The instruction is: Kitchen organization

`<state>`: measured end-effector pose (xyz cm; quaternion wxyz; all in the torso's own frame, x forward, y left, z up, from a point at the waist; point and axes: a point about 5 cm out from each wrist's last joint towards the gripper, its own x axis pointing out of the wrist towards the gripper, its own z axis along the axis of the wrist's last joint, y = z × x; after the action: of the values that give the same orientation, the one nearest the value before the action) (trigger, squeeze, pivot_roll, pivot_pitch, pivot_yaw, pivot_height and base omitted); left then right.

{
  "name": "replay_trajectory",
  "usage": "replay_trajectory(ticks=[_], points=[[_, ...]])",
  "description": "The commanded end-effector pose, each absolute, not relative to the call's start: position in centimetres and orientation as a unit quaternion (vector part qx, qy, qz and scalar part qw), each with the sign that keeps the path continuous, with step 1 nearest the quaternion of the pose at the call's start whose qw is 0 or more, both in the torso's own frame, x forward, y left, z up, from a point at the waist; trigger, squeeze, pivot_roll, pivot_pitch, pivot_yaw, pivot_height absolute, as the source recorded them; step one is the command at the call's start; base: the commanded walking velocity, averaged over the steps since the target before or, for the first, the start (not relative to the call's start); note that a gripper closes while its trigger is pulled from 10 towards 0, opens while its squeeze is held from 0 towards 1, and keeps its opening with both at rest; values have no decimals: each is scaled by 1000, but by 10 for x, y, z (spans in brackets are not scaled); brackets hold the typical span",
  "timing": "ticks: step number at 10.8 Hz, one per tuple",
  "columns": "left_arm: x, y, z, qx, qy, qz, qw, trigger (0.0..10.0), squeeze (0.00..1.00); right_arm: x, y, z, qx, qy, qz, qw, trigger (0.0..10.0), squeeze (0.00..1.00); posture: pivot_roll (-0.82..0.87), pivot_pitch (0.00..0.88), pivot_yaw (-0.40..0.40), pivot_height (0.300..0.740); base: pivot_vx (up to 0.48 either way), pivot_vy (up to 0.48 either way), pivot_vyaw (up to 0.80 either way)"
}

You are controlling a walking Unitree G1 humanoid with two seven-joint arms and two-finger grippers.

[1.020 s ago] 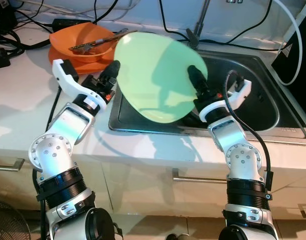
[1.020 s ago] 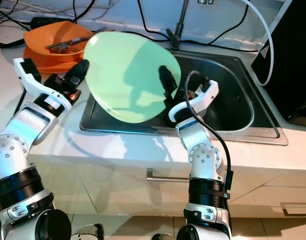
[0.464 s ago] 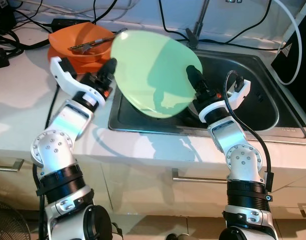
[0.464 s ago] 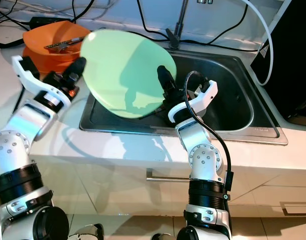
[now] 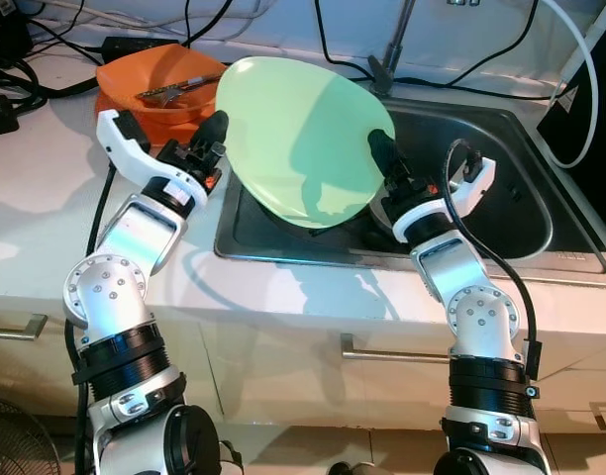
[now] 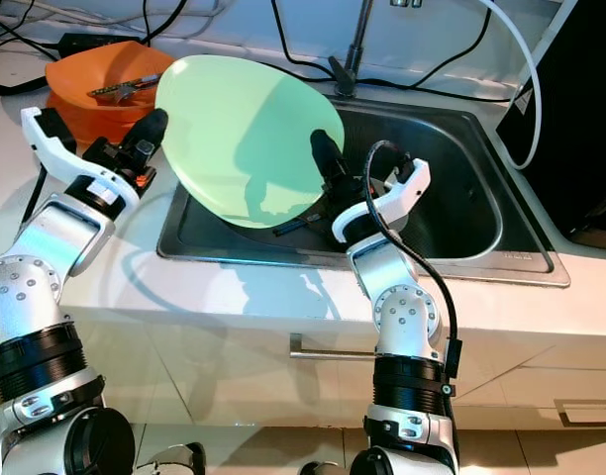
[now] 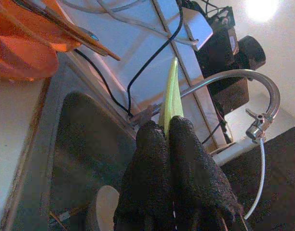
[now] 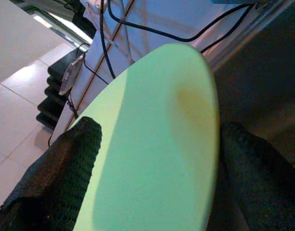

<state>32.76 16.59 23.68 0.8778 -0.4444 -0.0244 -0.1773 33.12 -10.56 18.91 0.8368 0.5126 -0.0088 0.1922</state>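
**Left tool holds green plate over kitchen sink**

Above the near-left corner of the steel sink (image 5: 501, 188), a large pale green plate (image 5: 298, 139) hangs tilted in the air, its broad face turned up and toward the robot. Its long axis runs from the upper left, near the orange bowls, down to the lower right over the basin. The raised far edge reaches toward the base of the tap (image 5: 387, 64); the lower edge dips toward the sink floor without resting on it.

The left tool (image 5: 216, 131) pinches the plate's left rim. In the left wrist view its two black fingers (image 7: 154, 168) are pressed close together, with the thin green edge (image 7: 170, 94) standing between them. The right tool (image 5: 380, 158) is at the plate's right side: in the right wrist view one black finger (image 8: 65, 168) lies on the green face and the other shows past the rim, so the fingers stand spread across the plate's edge without gripping it.

Stacked orange bowls (image 5: 150, 84) with utensils (image 5: 189, 84) laid inside sit on the white surface (image 5: 46, 188) just left of the plate and behind the left arm. Black cables (image 5: 333, 49) trail along the wall behind the sink. A round pale object (image 7: 103, 207) and some small debris lie in the basin below the plate, too unclear to identify. White drawer fronts with metal handles (image 5: 392, 351) run beneath the surface's edge.
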Motion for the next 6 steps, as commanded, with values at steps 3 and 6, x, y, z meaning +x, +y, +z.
replay_trajectory(ticks=[3, 6], points=[[328, 154, 246, -442, -30, -206, 873, 10000, 0, 325, -95, 187, 534, 3, 201, 821, 10000, 0, 1, 93, -91, 740, 0, 0, 0], [328, 152, 245, -441, -27, -208, 873, 10000, 0, 325, -93, 187, 535, 9, 204, 820, 0, 0, 2, 93, -93, 740, 0, 0, 0]])
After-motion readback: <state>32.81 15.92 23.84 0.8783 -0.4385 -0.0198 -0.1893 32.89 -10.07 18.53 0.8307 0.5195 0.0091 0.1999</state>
